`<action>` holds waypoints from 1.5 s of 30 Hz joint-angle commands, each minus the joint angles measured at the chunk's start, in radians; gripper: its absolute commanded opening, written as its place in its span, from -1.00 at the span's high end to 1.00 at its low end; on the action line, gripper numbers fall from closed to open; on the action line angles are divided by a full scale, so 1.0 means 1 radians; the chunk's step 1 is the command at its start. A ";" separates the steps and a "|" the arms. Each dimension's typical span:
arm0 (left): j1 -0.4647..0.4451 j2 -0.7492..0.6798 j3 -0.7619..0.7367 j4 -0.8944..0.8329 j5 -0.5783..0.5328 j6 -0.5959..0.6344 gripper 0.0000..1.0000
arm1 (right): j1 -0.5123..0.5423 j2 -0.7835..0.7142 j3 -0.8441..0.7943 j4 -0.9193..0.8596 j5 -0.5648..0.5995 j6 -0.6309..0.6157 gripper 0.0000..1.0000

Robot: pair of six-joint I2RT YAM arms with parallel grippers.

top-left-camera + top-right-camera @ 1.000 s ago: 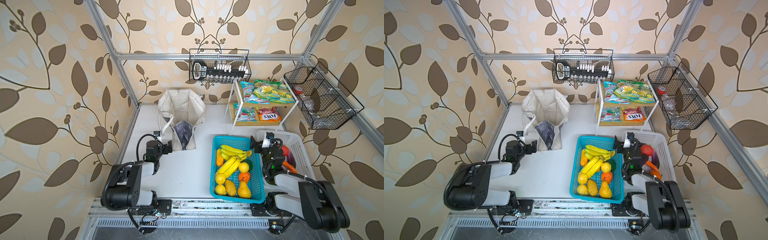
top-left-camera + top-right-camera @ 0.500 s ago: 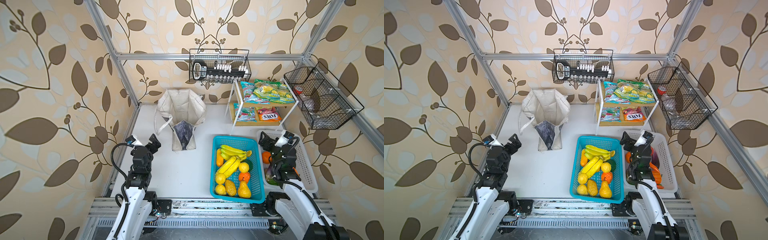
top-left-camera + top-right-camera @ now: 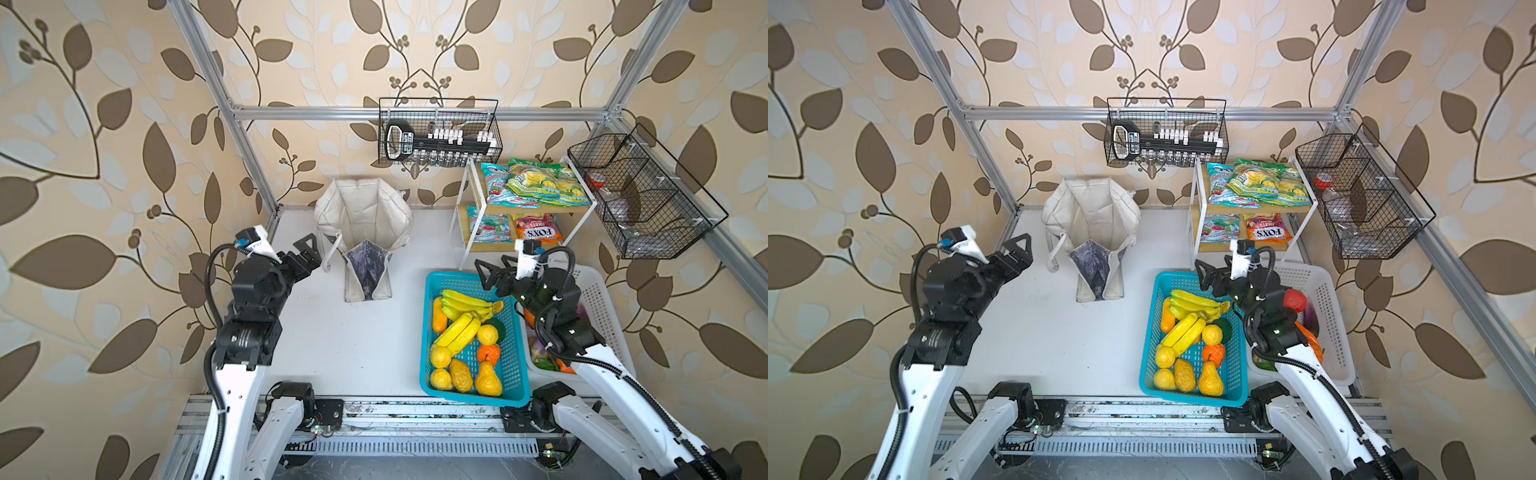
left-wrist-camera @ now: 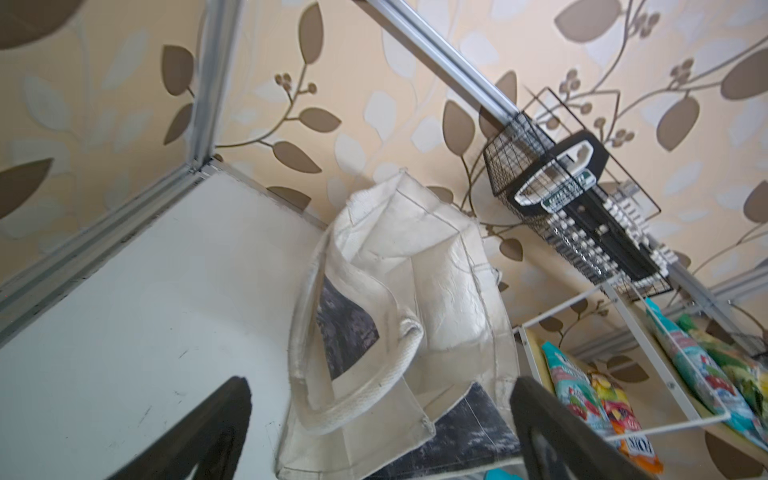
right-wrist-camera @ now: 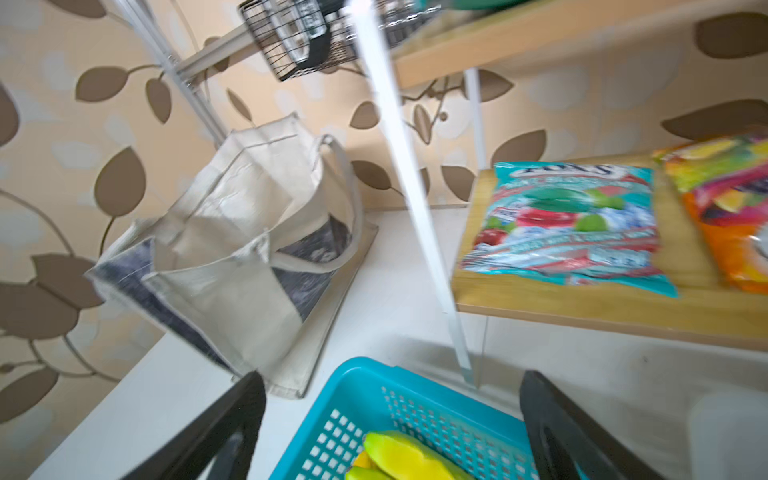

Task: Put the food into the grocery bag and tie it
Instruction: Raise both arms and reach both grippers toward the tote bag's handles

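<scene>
The grocery bag [image 3: 361, 216], an off-white cloth tote, stands at the back of the white table [image 3: 332, 340] against the wallpapered wall. Its mouth gapes and its near side creases inward into a V that shows a dark grey-blue print, while a rope handle [image 3: 332, 254] hangs down its left side. The food lies apart from it: a banana bunch [image 3: 465, 300], lemons [image 3: 487, 334], an orange fruit [image 3: 488, 352] and a pear [image 3: 487, 380] fill the teal basket [image 3: 428, 345] at the right front, and glossy snack packets [image 3: 536, 183] lie on the 2 boards of a white-framed shelf rack [image 3: 464, 224] just right of the bag. The left gripper [image 3: 309, 253] hovers just left of the handle, jaws spread wide and empty. The right gripper [image 3: 493, 270] hangs over the basket's far rim, jaws likewise apart, holding nothing. In its wrist view a white rack post [image 5: 407, 166] stands between bag and packets. A white basket [image 3: 602, 299] sits under the right arm, and a black wire basket [image 3: 440, 124] hangs on the back wall.
</scene>
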State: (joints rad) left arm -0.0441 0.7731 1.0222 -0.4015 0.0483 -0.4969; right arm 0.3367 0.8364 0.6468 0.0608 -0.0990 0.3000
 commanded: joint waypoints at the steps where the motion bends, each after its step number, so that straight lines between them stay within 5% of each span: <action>1: -0.113 0.098 0.133 -0.102 0.032 0.149 -0.97 | 0.075 0.040 0.073 -0.110 0.084 -0.078 -0.93; 8: -0.477 0.431 0.467 -0.330 -0.208 0.337 -0.98 | 0.120 0.130 0.146 -0.161 0.065 -0.029 -1.00; 11: -0.523 0.559 0.583 -0.412 -0.205 0.370 -0.97 | 0.121 0.156 0.170 -0.183 0.043 -0.015 -1.00; 17: -0.629 0.874 0.895 -0.633 -0.412 0.498 -0.98 | 0.112 0.137 0.178 -0.203 0.054 -0.003 -1.00; 24: -0.650 1.172 1.176 -0.801 -0.488 0.529 -0.90 | 0.058 0.133 0.177 -0.219 0.001 0.026 -1.00; 27: -0.658 1.253 1.256 -0.854 -0.547 0.517 -0.65 | 0.046 0.128 0.166 -0.218 -0.005 0.033 -1.00; 37: -0.660 1.234 1.233 -0.864 -0.590 0.500 1.00 | 0.054 0.140 0.149 -0.170 -0.036 0.077 -1.00; 45: -0.666 1.065 1.099 -0.882 -0.454 0.417 1.00 | 0.133 0.198 0.171 -0.136 -0.030 0.107 -0.98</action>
State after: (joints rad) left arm -0.6952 1.9640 2.1452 -1.2366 -0.4564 -0.0250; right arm 0.4515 1.0172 0.7952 -0.1078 -0.1108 0.3824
